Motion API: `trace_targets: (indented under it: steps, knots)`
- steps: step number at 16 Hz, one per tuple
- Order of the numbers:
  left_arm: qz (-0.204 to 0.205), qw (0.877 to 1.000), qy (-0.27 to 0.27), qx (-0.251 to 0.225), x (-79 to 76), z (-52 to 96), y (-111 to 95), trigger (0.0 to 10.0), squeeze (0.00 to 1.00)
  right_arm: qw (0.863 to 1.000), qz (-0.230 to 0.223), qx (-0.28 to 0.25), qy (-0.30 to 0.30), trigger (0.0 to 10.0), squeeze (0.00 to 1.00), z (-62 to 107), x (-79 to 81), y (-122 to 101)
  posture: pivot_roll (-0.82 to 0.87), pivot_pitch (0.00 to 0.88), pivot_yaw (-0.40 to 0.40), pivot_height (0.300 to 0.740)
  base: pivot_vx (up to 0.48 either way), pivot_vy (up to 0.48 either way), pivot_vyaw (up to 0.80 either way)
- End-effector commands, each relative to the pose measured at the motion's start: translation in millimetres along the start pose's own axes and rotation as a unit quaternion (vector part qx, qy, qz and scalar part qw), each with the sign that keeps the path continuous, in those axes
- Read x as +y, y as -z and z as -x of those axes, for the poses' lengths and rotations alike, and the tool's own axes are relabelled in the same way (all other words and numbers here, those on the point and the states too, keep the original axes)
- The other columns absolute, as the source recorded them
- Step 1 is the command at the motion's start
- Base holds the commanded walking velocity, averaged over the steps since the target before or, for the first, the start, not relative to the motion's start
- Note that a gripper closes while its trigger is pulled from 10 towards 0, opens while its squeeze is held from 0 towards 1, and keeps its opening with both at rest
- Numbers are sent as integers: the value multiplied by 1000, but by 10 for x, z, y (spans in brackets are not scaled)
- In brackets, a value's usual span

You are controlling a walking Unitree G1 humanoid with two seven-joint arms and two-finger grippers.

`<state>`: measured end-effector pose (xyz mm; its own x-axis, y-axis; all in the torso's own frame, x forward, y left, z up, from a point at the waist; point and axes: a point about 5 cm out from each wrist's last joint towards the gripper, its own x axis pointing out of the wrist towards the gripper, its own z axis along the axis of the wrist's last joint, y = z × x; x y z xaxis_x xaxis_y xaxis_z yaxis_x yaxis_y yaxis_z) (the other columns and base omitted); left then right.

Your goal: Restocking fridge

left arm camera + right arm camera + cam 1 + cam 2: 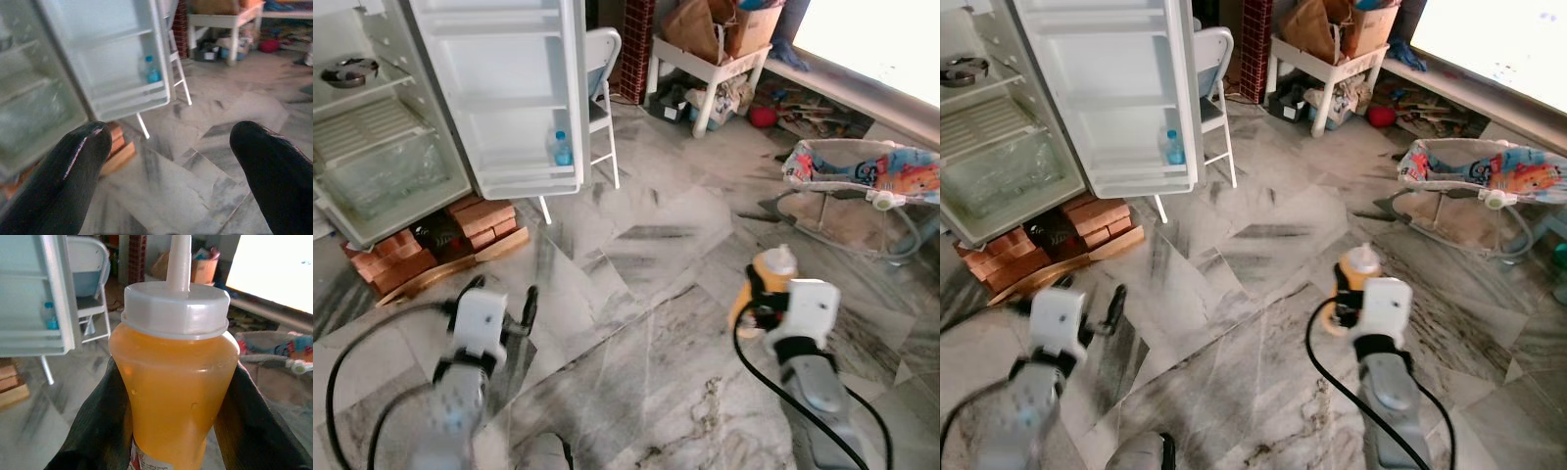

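Fridge (372, 147) stands ahead on my left with its door (504, 93) swung wide, raised on stacked bricks (401, 255); one small blue-capped bottle (562, 149) sits in the lowest door shelf and one metal bowl (349, 71) rests on an upper shelf inside. My right gripper (171, 431) is clamped on one orange sauce bottle (173, 391), a black finger pressed to each side of its waist, the white cap and nozzle pointing up; I hold it upright above the marble floor (636, 294), well apart from the fridge. My left gripper (168, 166) hangs low over the floor with its two fingers (73, 171) spread wide and touching nothing, aimed toward the door's lower edge. Between me and the fridge lies open floor, with one white folding chair (602, 88) just behind the door. Farther off on my right are one white low table (710, 69) bearing a brown bag and a cardboard box, clutter beneath it, and one baby bouncer (862, 181) with a patterned seat
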<state>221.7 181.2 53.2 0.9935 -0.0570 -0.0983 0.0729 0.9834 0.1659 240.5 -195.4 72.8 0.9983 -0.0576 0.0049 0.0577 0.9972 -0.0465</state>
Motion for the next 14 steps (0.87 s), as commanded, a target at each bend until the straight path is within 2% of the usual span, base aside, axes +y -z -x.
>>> trace_targets:
  steps: [1,3,4,5,7,14]
  knots:
    - [-7,1000,2,-8,-36,6,-29,10000,0,1000,2,-27,-6,10000,0,-40,11,-125,38,70,-63,740,0,0,0]
    - [-1,1000,9,-11,-74,12,-37,10000,0,999,18,-39,-21,10000,0,-74,39,-189,39,73,-67,740,0,0,0]
    - [-4,1000,19,-17,-66,-23,-56,10000,0,998,18,-46,-30,10000,0,-103,62,-223,44,76,-66,740,240,0,775]
    - [-1,1000,4,-18,5,-92,-72,10000,0,998,17,-45,-33,10000,0,-118,79,-216,44,76,-66,740,255,0,775]
    - [-5,1000,2,-24,46,-141,-110,10000,0,998,12,-45,-39,10000,0,-121,115,-221,46,74,-59,740,259,0,775]
    - [-4,999,17,-27,15,-182,-132,10000,0,997,6,-52,-55,10000,0,-158,131,-253,49,82,-47,740,265,0,753]
